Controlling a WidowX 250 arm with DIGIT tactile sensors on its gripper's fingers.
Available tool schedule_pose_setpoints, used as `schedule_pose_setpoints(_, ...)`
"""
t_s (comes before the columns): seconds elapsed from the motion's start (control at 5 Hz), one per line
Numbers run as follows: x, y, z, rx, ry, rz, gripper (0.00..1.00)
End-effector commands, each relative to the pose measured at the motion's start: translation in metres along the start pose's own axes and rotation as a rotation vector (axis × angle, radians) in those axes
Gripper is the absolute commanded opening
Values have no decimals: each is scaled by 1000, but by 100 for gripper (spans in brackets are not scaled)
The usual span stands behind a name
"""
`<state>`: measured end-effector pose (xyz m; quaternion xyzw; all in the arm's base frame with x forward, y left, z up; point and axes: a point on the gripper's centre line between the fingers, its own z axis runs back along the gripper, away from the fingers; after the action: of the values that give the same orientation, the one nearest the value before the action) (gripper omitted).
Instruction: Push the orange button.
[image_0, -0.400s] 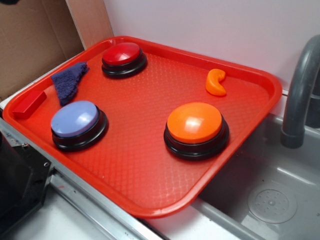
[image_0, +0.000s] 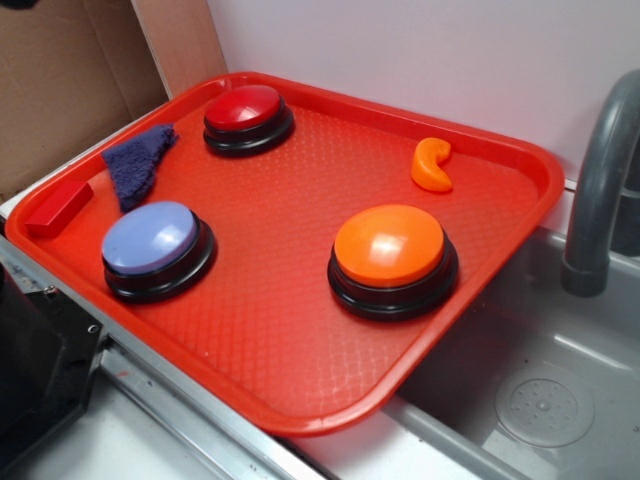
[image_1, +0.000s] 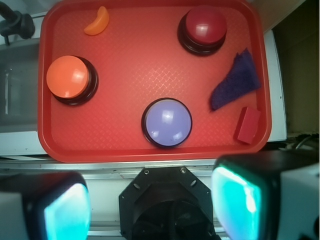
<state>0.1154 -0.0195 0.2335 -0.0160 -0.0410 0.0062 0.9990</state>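
Red tray (image_0: 300, 400) carries three dome buttons. Orange button (image_0: 389, 245) (image_1: 68, 76) sits at about 4 o'clock from tray centre in the exterior view, untouched. Red button (image_0: 244, 108) at 11 o'clock, purple button (image_0: 150, 237) at 8. Small orange curved piece (image_0: 432, 165) at 2 o'clock. Blue cloth (image_0: 138, 163) beside red block (image_0: 58, 207). Pincer (image_1: 150, 200) high above the tray's near edge, fingers (image_1: 235, 197) spread, probably wide; edges blurred.

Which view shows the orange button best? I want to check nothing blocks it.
The exterior view: the orange button is large, close, showing dome and black base, nothing over it. The wrist view shows it from straight above, smaller, near the tray's edge, also unobstructed.
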Motion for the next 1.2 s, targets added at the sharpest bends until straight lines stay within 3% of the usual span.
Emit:
schedule_pose_setpoints(0.0, 87, -62, -71, -28, -17, -497, 100)
schedule_pose_setpoints(0.2, 121, -97, -99, 3, -44, -737, 100)
schedule_pose_setpoints(0.6, 123, -130, -143, 22, -115, -841, 100)
schedule_pose_setpoints(1.0, 113, -148, -169, 4, -42, -918, 100)
